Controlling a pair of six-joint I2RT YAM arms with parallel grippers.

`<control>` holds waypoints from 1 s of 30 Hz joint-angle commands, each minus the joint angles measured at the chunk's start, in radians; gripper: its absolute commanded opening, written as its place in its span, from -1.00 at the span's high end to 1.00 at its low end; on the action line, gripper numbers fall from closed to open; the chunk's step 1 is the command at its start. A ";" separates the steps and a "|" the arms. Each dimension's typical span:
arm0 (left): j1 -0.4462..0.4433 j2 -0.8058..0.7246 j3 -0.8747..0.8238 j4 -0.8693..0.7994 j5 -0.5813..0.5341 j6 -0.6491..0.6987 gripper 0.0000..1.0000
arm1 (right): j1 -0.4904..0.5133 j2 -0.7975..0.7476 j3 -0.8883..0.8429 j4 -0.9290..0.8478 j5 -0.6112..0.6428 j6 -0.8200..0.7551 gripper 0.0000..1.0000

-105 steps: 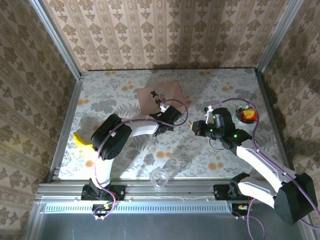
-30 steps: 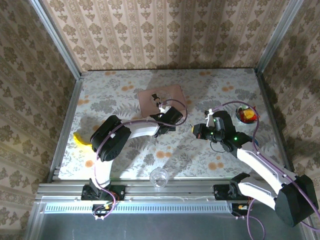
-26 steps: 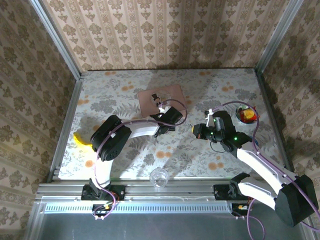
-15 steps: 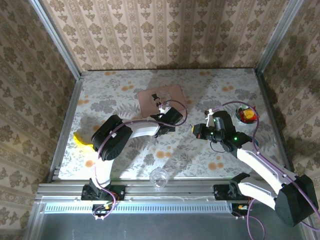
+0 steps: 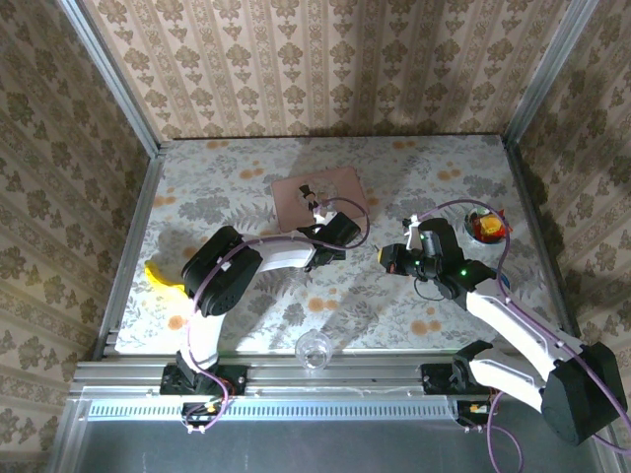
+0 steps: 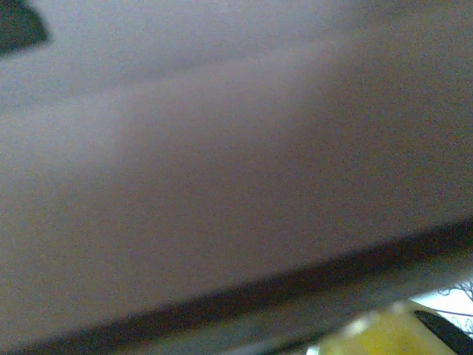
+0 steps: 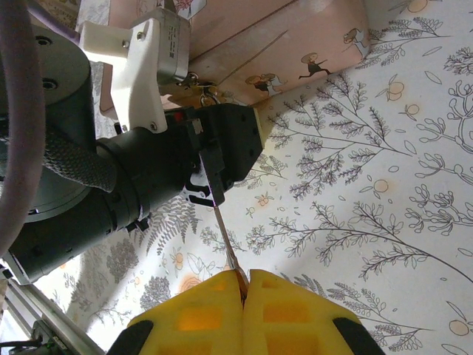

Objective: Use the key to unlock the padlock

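A blurred pinkish-grey surface (image 6: pixel 222 163) lies very close to the lens. A dark patch (image 6: pixel 18 26) sits in the upper left corner. A dark band (image 6: pixel 222 309) runs under the surface, rising toward the right. At lower right is an out-of-focus yellow shape (image 6: pixel 380 334), with a thin dark tip (image 6: pixel 447 334) beside it.

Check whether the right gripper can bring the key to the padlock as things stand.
Probably not directly. The right gripper is shut on the key, but the key points at the left arm's black housing, which sits between it and the padlock by the pink box. I cannot make out the keyhole.
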 commanded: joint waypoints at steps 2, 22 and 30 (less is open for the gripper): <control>0.006 0.018 0.013 -0.036 -0.005 0.007 0.18 | -0.006 0.004 0.015 0.022 0.002 -0.016 1.00; -0.003 -0.041 0.013 -0.053 0.077 -0.098 1.00 | -0.006 0.028 -0.123 0.164 -0.017 -0.004 1.00; 0.005 -0.078 -0.019 -0.019 0.181 -0.221 1.00 | -0.006 0.068 -0.221 0.331 -0.055 -0.011 1.00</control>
